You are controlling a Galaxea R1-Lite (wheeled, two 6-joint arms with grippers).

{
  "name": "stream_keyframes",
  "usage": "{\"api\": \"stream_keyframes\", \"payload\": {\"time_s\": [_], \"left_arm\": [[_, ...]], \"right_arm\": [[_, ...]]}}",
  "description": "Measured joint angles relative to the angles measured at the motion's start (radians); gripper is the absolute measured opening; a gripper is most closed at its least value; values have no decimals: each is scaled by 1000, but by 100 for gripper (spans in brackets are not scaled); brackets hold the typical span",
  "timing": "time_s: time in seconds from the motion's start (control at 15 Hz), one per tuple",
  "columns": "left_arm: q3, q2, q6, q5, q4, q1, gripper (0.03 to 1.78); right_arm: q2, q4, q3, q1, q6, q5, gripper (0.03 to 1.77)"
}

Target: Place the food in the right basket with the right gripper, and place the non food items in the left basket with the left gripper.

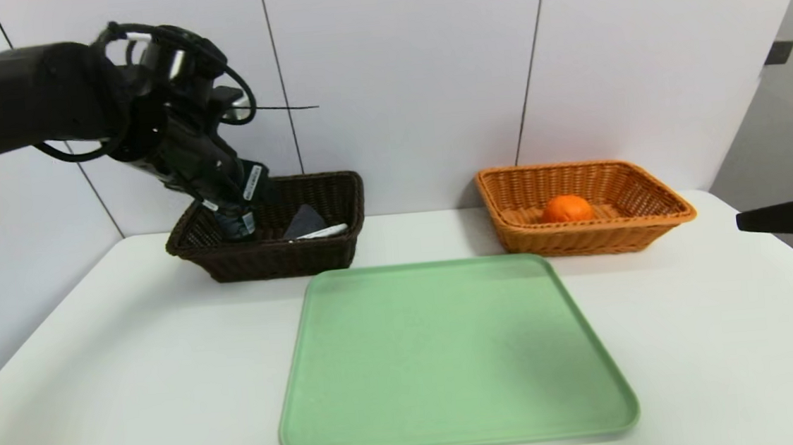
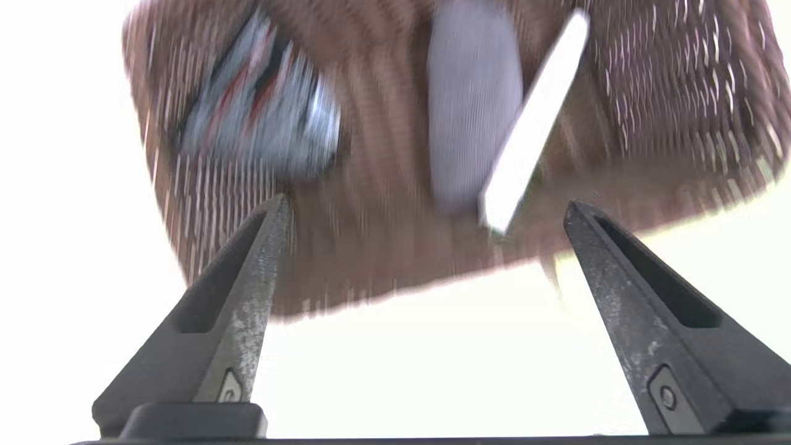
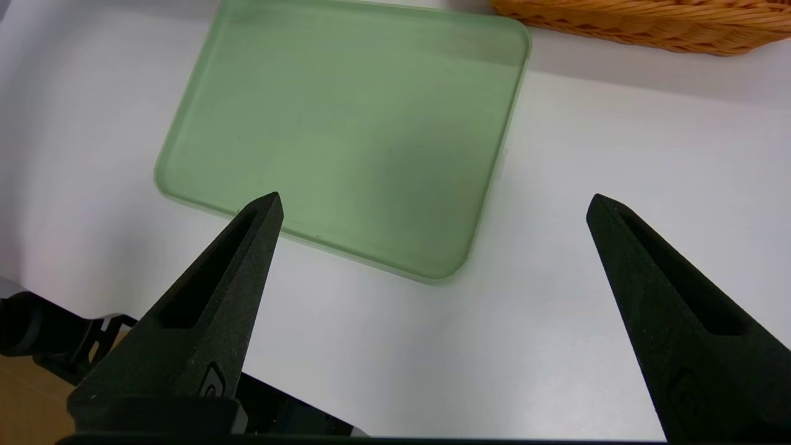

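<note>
My left gripper (image 1: pixel 233 217) hangs over the left end of the dark brown left basket (image 1: pixel 279 260), open and empty (image 2: pixel 426 210). Below it in that basket (image 2: pixel 680 93) lie the black tube (image 2: pixel 259 123), the grey rolled cloth (image 2: pixel 473 105) and the white pen (image 2: pixel 534 123). The head view also shows the cloth (image 1: pixel 304 221) and the pen (image 1: pixel 323 232) there. The orange fruit (image 1: pixel 567 209) sits in the orange-tan right basket (image 1: pixel 651 220). My right gripper (image 3: pixel 435 204) is open and empty, high above the table's right side, with one tip (image 1: pixel 743 221) showing.
A green tray (image 1: pixel 449 353) with nothing on it lies in the middle of the white table, in front of both baskets; its near corner (image 3: pixel 445 266) lies just ahead of my right gripper. A white panelled wall stands close behind the baskets.
</note>
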Motion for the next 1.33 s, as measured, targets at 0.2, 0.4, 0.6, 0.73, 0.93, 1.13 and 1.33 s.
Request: {"api": "stream_keyframes", "payload": {"time_s": [0.2,0.4,0.6,0.73,0.93,1.13,1.33], "left_arm": [[77,-148,-86,2,106,0,162],[246,-337,-118,9,136,0,165],[455,-536,-137,17,141,18,167],[584,-658,-148,44,139,34,167],[756,-818,-161,123,112,64,168],[865,-947,-158,137,72,102,169],[948,-1065,-153,135,66,159,169]], "right_arm": [[9,-1,-15,-3,-6,0,170],[3,7,-20,-2,-15,-5,170],[-31,8,7,-8,-22,-57,170],[-79,9,43,-29,-48,-78,170],[-178,7,104,-117,-66,-72,170],[-280,13,144,-213,-72,-62,170],[-368,48,159,-281,-73,-10,170]]}}
